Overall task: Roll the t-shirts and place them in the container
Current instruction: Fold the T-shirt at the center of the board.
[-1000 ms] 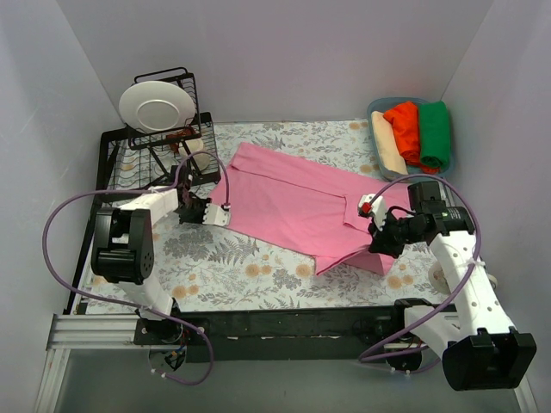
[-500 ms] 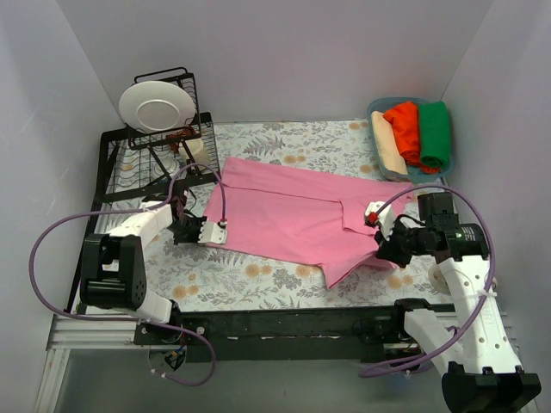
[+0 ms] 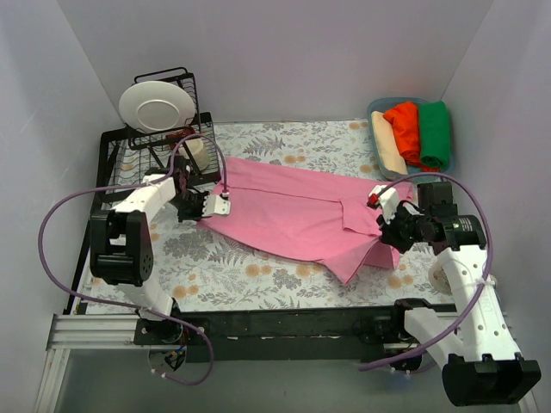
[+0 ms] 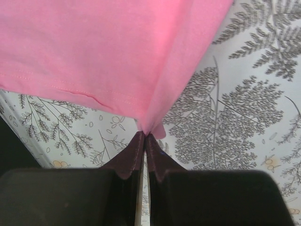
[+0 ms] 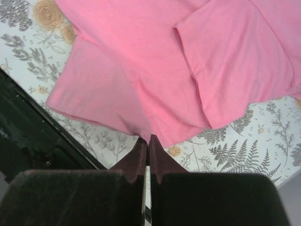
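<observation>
We see the left end effector [image 4: 145,134] pinching one edge of the pink t-shirt [image 3: 293,215], the right end effector [image 5: 148,139] pinching the opposite.

The pink cloth t-shirt [image 3: 293,211] lies mid-table; black wire dish rack [image 3: 168,138] behind-left, blue plastic tub [image 3: 375,106] holding rolled cloth tees [image 3: 406,129] behind-right.

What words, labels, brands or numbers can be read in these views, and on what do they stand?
None can be read.
The pink t-shirt is plain in all three views.
The rolled shirts, their bin, the plate and the fern-print table cover show no lettering.
</observation>
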You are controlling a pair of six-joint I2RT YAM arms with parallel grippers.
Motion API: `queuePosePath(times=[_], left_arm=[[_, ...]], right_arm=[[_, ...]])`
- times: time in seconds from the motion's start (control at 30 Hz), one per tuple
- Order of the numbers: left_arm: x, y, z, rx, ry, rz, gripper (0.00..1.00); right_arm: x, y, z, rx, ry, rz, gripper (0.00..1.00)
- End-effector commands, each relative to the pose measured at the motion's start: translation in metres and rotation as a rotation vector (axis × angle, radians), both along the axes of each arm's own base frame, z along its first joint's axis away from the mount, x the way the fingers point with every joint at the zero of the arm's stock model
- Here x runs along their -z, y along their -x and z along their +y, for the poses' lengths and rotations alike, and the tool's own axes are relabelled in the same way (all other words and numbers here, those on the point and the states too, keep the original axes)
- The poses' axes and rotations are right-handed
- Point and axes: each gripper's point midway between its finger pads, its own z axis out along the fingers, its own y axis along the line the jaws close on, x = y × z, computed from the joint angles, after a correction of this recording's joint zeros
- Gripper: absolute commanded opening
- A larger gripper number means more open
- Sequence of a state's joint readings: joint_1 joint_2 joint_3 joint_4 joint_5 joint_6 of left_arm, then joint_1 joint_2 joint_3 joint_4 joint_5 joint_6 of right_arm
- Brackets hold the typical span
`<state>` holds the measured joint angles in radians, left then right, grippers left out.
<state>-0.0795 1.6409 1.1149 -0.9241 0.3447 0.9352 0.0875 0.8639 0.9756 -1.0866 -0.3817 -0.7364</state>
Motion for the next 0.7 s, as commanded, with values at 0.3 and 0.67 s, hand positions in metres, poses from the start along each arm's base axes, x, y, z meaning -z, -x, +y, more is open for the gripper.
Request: queuePosePath(times=[0.3,0.67], left_arm=[[-0.005,-0.084,-0.012,-0.145,0.056,-0.007,0.00],[-0.014,-0.141,-0.038,-0.201,0.125,-0.106,0.00]], right_arm=[[-0.009,-0.121,-0.030,0.192,0.083,-0.184,0.01],[-0.012,-0.159,-0.067,0.312,0.136,-0.216,0.01]])
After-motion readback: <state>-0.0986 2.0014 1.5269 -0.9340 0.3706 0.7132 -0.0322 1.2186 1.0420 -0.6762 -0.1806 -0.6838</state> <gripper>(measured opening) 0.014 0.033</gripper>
